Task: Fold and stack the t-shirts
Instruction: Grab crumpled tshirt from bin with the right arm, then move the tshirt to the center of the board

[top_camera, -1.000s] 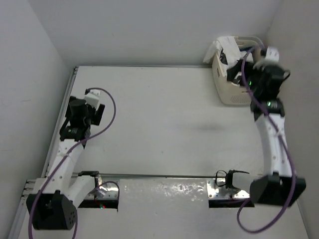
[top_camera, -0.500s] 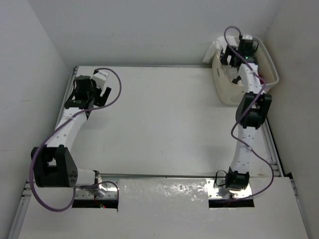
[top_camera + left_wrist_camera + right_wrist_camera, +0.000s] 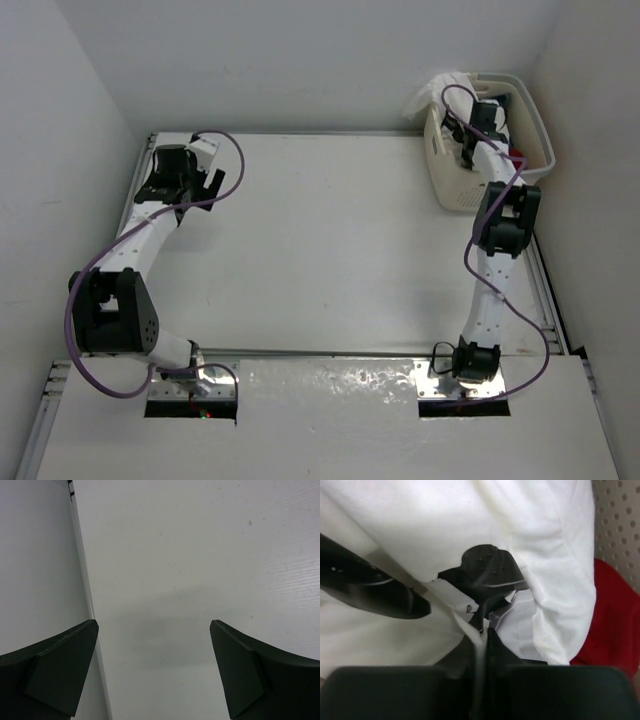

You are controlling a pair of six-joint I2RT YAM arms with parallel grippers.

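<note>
Right end effector (image 3: 481,630) is down inside the laundry basket (image 3: 533,115) at the far right corner of the worktop (image 3: 330,240), and the wrist view shows its jaws pinched narrow on a thin fold of the white t-shirt (image 3: 520,525), black markings right there at the pinch. So this looks like the very first step: getting a shirt out of the basket, nothing folded or stacked on the worktop yet. Red t-shirt (image 3: 615,625) lies just beside it, tucked under the white one's edge. Left end effector (image 3: 205,178) hangs over bare worktop at the far left, jaws wide, holding nothing. Next move calls for a clean lift that clears the basket rim without dragging the red one along. How much cloth is truly caught is hard to judge, and some dark blue-grey cloth shows behind the right end effector; most of the basket's inside is hidden by the arm.
</note>
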